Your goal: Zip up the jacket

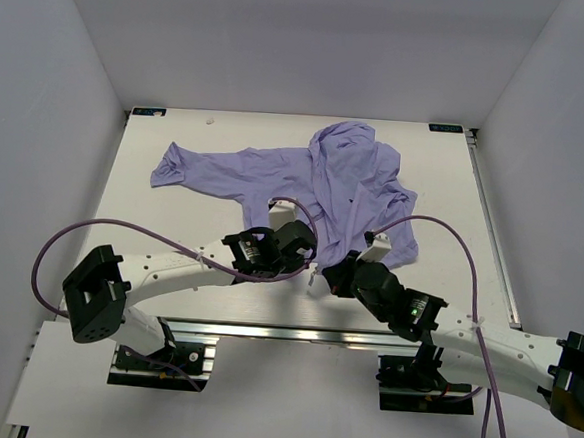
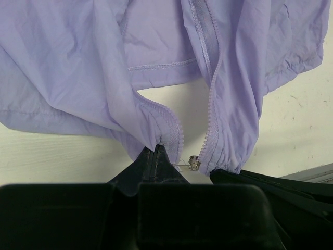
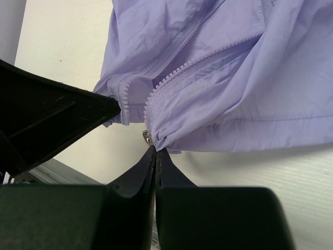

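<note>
While the jacket lies on the surface, it is clamped either side of the open zipper by left end effector and right end effector.

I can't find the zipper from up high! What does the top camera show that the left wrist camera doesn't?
Only the top view: the whole jacket, its sleeve and hood, the left arm and right arm. Only the left wrist view: the zipper teeth. Both: the left gripper shut on the jacket's bottom edge.
</note>
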`<state>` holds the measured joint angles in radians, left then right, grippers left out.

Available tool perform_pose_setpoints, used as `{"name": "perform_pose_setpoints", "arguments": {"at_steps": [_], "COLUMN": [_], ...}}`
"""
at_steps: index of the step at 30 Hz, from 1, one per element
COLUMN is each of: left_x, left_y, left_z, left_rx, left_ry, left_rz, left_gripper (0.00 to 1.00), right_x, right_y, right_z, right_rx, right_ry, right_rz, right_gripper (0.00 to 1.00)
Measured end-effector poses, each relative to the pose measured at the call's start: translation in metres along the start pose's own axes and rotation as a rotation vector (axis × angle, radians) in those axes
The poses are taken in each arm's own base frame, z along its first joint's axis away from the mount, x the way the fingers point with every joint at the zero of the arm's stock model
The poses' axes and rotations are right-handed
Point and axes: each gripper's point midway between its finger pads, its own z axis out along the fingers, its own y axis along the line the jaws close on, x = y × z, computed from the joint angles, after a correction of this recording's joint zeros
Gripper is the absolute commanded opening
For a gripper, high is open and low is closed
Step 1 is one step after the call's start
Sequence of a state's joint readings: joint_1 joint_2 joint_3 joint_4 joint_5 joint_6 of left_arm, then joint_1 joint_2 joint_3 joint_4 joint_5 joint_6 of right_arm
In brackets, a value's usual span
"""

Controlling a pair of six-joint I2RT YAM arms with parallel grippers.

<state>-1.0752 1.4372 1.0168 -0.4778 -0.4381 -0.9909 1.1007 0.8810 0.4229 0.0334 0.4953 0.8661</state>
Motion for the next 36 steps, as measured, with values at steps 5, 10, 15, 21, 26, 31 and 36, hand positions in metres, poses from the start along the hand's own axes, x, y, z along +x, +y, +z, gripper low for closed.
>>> {"name": "perform_pose_setpoints", "arguments": {"at_steps": [5, 10, 15, 21, 26, 31, 36], "left_x": [-0.001, -0.001, 0.0, -0.001, -0.001, -0.003, -0.004], "left_y": [-0.002, -0.003, -0.004, -0.004, -0.005, -0.008, -0.01], "left_z": [0.0, 0.001, 0.003, 0.003, 0.003, 0.003, 0.002], "left_rx": [0.005, 0.009, 0.006, 0.007, 0.009, 0.021, 0.029], "left_ry": [-0.003, -0.006, -0.003, -0.004, -0.005, -0.012, -0.013], "left_rz": [-0.006, -0.009, -0.007, -0.008, -0.01, -0.016, -0.02], "left_gripper": [0.0, 0.0, 0.0, 0.0, 0.0, 0.0, 0.0], "right_x": [-0.001, -0.002, -0.004, -0.004, -0.004, -0.006, -0.008], "right_y": [0.003, 0.007, 0.012, 0.014, 0.014, 0.017, 0.019], "right_z": [0.001, 0.001, 0.001, 0.001, 0.001, 0.001, 0.001], "right_rx": [-0.009, -0.025, -0.041, -0.05, -0.051, -0.059, -0.067], "right_ry": [-0.005, -0.007, -0.013, -0.01, -0.009, -0.014, -0.024], "right_rz": [0.011, 0.027, 0.04, 0.045, 0.054, 0.068, 0.082], "right_gripper": [0.0, 0.0, 0.0, 0.0, 0.0, 0.0, 0.0]}}
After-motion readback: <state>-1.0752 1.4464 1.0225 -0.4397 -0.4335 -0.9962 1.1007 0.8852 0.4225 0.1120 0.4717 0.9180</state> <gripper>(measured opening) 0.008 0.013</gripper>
